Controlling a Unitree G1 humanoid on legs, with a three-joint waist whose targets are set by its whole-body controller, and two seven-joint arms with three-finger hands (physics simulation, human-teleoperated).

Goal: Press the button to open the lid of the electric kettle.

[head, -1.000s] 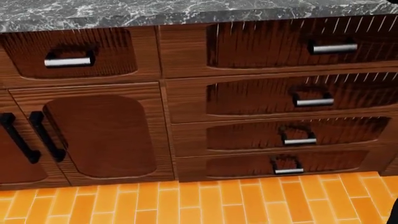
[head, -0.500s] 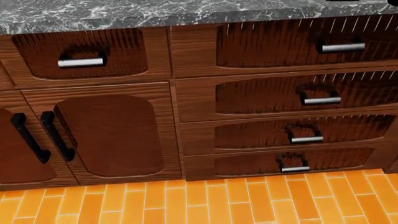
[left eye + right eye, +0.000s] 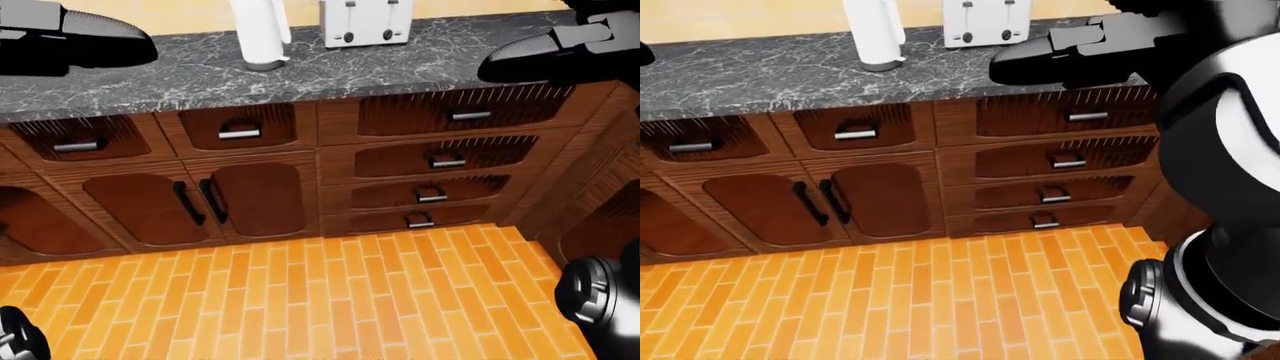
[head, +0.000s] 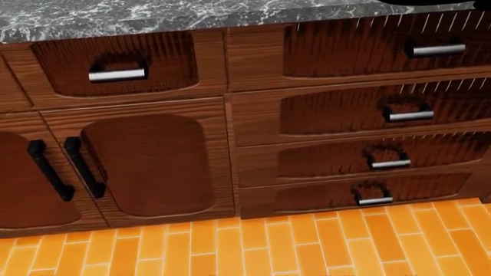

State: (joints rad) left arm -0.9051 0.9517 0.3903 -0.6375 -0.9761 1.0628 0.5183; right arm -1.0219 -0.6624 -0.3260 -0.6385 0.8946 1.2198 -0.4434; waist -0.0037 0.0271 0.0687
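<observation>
On the grey marble counter (image 3: 190, 75), white kettle (image 3: 260, 34) (top cropped), upright beside toaster (image 3: 366, 21), robot hand grip unclear.

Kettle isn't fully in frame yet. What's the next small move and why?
Probably raise the gaze along the countertop to see the whole kettle. Only a white toaster and a white electric kettle show on it, at the left-eye view's top edge; the head view is filled with drawers and cabinet doors. Both forearms hang above the counter, hands cut off, so nothing is in place to press.
</observation>
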